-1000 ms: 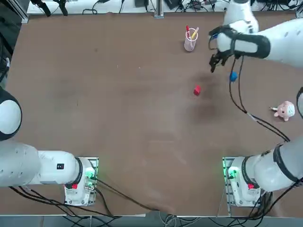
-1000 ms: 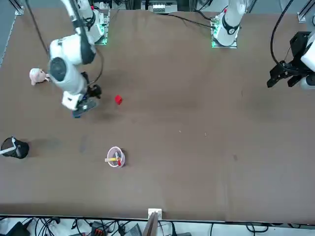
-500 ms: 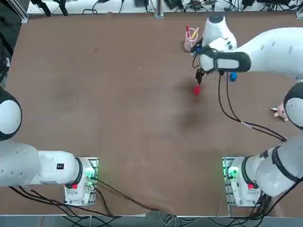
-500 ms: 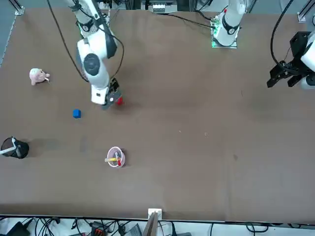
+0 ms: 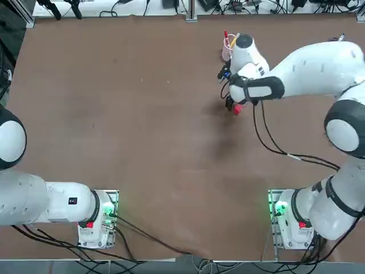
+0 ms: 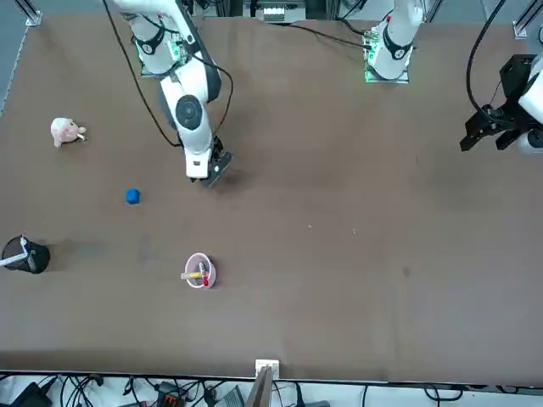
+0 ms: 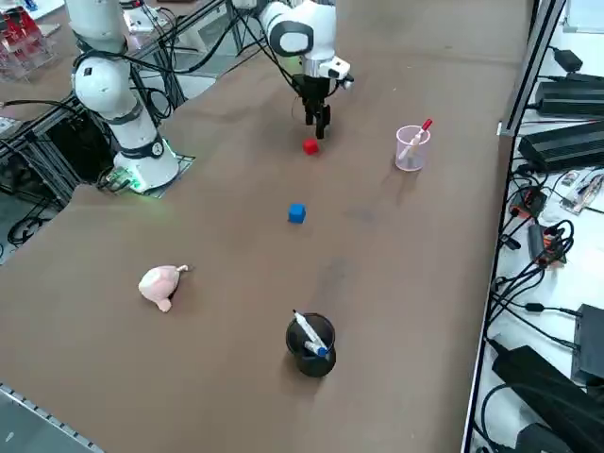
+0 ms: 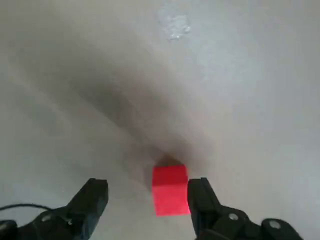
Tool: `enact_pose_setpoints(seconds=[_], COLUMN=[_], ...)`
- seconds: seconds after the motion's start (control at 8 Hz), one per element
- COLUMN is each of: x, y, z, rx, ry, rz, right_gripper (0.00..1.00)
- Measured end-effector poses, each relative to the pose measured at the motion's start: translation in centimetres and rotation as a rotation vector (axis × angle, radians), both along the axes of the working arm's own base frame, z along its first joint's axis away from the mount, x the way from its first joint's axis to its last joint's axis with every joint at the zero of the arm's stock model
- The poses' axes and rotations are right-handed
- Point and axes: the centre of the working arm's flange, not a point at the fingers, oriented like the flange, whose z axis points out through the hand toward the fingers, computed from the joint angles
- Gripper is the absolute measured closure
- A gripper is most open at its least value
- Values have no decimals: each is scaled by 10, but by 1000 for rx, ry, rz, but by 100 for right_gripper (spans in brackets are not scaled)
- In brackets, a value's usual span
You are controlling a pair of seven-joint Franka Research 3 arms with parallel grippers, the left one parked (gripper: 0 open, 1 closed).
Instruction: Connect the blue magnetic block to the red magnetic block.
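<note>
Now my right gripper hangs over the red block, fingers spread wide and empty, the cube nearer one finger. Well apart lies the blue block on the table, so nothing is joined yet.

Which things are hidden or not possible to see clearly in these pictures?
- Red magnetic block: hidden in the front view behind the right gripper; half covered by the wrist in the top view.
- Blue magnetic block: hidden in the top view under the white right arm.
- Pink plush toy: also hidden under that arm in the top view.
- Whether the open fingers touch the red block: the wrist view is blurred.
</note>
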Motion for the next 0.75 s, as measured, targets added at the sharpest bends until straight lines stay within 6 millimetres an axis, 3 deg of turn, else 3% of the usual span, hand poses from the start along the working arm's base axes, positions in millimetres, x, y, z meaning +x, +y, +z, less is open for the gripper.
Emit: enact_pose_setpoints(seconds=[0.25,0.75], x=[-1,3], y=[-2,-8], z=[-10,-10], rx=[-14,-32], ry=[13,5], rz=[14,53], right_gripper=[4,4])
